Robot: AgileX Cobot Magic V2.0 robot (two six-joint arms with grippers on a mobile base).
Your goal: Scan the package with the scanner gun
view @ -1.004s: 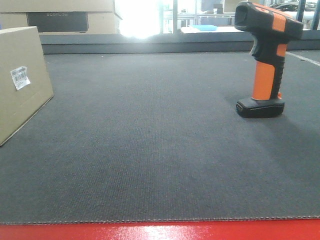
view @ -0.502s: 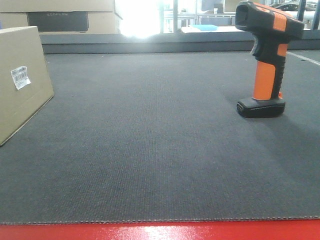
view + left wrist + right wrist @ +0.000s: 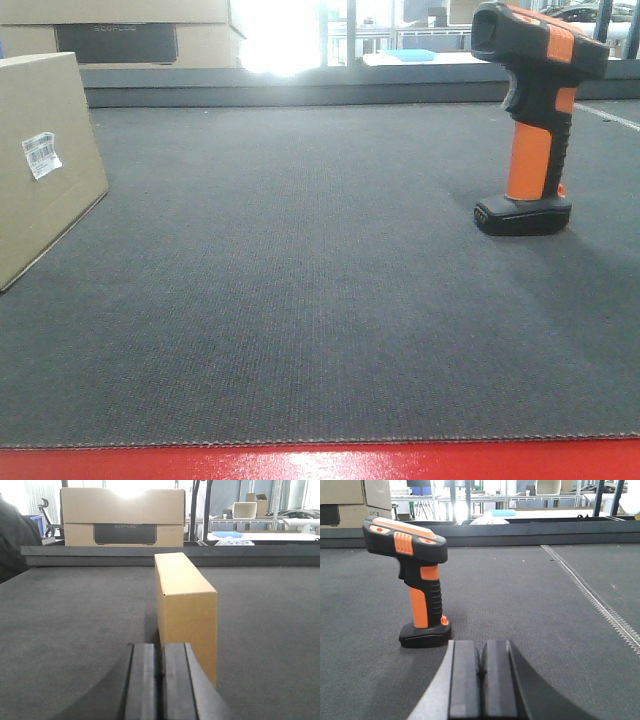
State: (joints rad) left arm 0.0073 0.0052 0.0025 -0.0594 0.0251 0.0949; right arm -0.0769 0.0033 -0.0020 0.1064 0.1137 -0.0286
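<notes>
At left of the front view sits the box (image 3: 40, 160) on the counter (image 3: 320, 300); the scanner (image 3: 530, 120) stands upright at right. Both grippers, left (image 3: 160, 680) and right (image 3: 481, 682), have jaws together, holding nothing.

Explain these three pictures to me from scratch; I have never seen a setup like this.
This is a robot with two arms, each ending in a two-fingered gripper and carrying its own small camera. The front picture looks across a dark mat: a tan cardboard package with a white barcode label stands on the left, and an orange-and-black scanner gun stands upright on its base on the right. The left wrist picture shows the left gripper, fingers pressed together, just in front of the package. The right wrist picture shows the right gripper, also shut, facing the scanner gun. Nothing is held.
</notes>
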